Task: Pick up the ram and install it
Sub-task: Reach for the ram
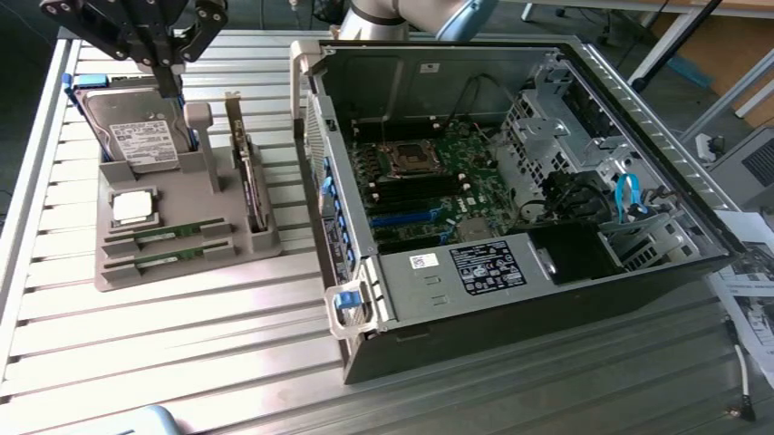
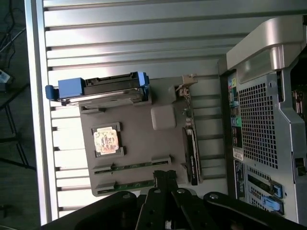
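Above grey tray (image 2: 139, 143), tool (image 2: 164, 174) pinched fully together, empty, touching nothing, 2 ram sticks (image 2: 135, 167) in its slots

Slatted table (image 1: 181, 362); tray (image 1: 181, 275), case (image 1: 405, 290) (open)

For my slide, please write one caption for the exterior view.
Shut gripper over the parts tray with two ram sticks, beside the open computer case.

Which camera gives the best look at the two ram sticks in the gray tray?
The exterior view: both ram sticks lie unobstructed in their slots in the gray tray. The wrist view looks down on them, so they read as thin edges, and the gripper covers part of one stick.
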